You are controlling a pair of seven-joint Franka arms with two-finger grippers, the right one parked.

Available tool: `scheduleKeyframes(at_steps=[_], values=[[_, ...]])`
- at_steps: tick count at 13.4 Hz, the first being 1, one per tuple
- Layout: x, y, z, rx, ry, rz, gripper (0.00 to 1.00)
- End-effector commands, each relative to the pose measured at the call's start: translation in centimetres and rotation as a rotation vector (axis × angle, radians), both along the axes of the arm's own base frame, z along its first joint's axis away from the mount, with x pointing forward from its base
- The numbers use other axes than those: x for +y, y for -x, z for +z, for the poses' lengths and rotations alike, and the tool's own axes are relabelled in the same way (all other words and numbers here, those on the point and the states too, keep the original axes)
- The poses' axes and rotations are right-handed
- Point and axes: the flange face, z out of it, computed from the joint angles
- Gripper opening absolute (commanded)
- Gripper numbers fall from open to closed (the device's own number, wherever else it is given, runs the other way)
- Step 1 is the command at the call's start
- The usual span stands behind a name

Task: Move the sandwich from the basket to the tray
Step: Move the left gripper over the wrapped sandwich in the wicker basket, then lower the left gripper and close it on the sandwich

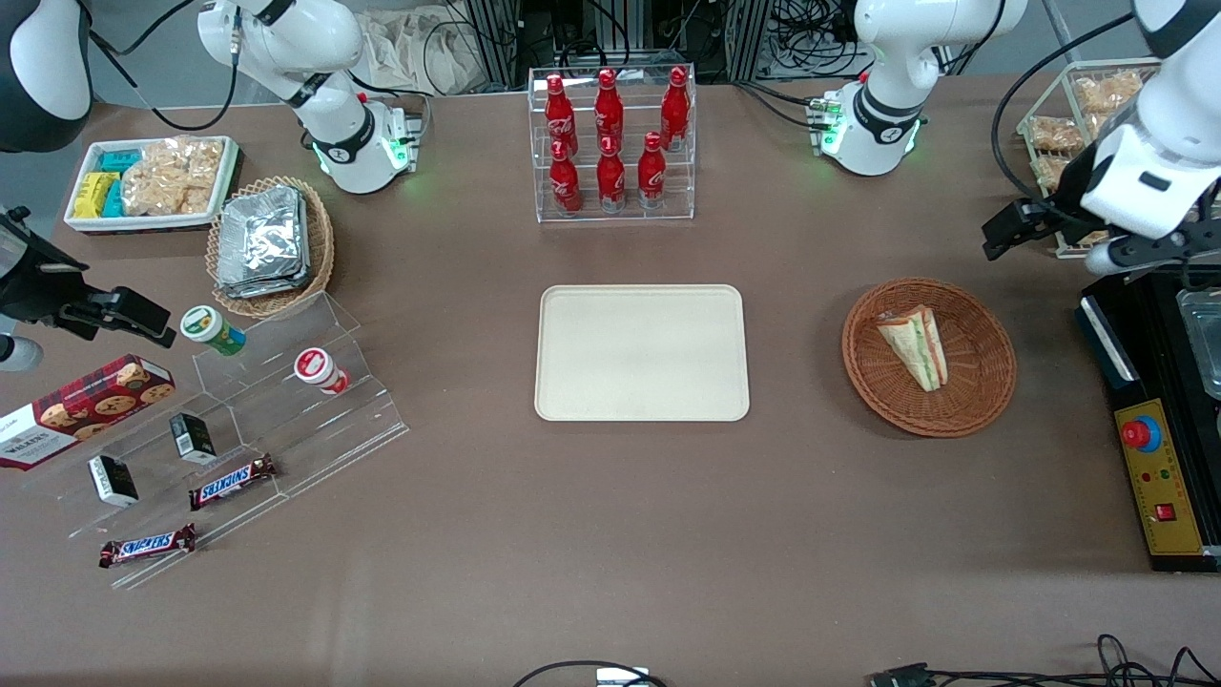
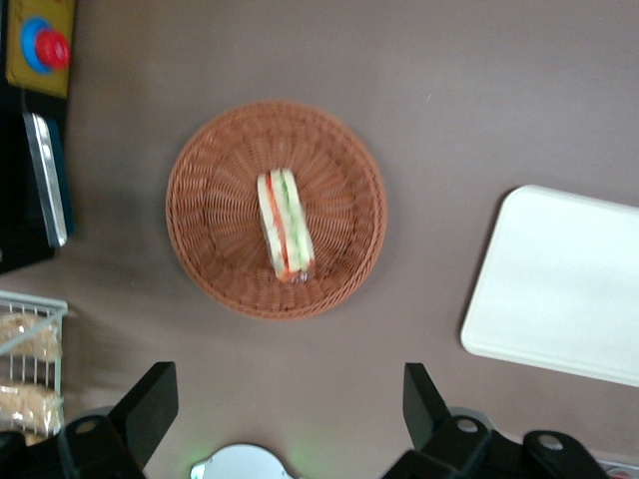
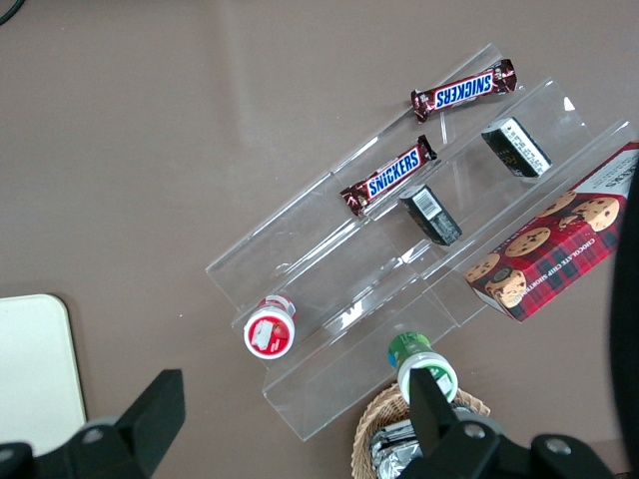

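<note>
The sandwich (image 1: 914, 346) is a triangular wedge in clear wrap, pale bread with green and red-pink filling bands showing along its cut face. It lies inside the round basket (image 1: 983, 401), a shallow dish of tightly woven reddish-brown wicker with a thicker braided rim, and it sits roughly at the basket's middle, touching only the weave beneath it. In the left wrist view the sandwich (image 2: 284, 224) shows edge-on, its layers running as narrow stripes across the radiating pattern of the basket (image 2: 215, 190).

The tray (image 1: 641, 352) is a flat rectangle of smooth cream-beige plastic with rounded corners and a low rim. It rests on the brown matte desk (image 1: 610, 534) well apart from the basket, toward the parked arm's end, and nothing lies on it. Part of the tray (image 2: 559, 284) also appears in the left wrist view.

The jaws (image 2: 285, 399) of the working arm hang above the desk, released and spread wide, with two dark blocky fingers (image 2: 150, 404) apart and gripping nothing. They are raised clear of the basket, near its rim on the side farther from the front camera.
</note>
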Motion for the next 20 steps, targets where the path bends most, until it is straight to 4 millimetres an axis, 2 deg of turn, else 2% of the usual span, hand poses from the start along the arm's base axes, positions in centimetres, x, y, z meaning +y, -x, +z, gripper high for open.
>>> scheduleKeyframes(at_steps=[1,3,5,7,9,11,15,18,20], values=[[1.6,3.1,-6.5,0.001,-0.013,0.049,1.00],[3.6,3.5,-12.1,-0.028,-0.003,0.103,1.00],[3.7,2.2,-17.5,0.002,-0.007,0.164,1.00],[3.5,0.9,-21.5,0.011,-0.013,0.208,1.00],[3.5,0.3,-24.6,0.023,-0.015,0.208,1.00],[3.5,0.3,-27.4,0.026,-0.013,0.208,1.00],[3.5,1.6,-32.4,0.003,-0.011,0.200,1.00],[3.5,2.5,-34.5,-0.003,-0.007,0.200,1.00],[3.5,2.6,-35.0,0.005,-0.007,0.202,0.99]])
